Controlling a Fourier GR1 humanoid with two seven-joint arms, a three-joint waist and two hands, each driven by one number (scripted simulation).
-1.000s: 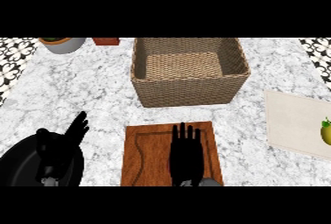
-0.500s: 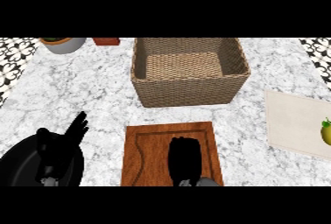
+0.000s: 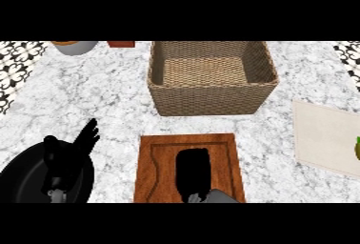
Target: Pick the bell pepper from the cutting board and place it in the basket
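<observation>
Right hand [image 3: 191, 169] over wooden board [image 3: 228, 143], curl unreadable; pepper [image 3: 357, 148] at that hand, hidden by it.

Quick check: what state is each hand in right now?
Left hand: open, resting at lower left, holding nothing.
Right hand: over the board; open or shut cannot be told.

White-and-grey marble counter [image 3: 84, 95] fills the view, evenly lit. Black-and-white patterned tile [image 3: 17, 59] shows at ten o'clock and again at the two o'clock corner [image 3: 349, 47]. No walls or windows visible.
</observation>
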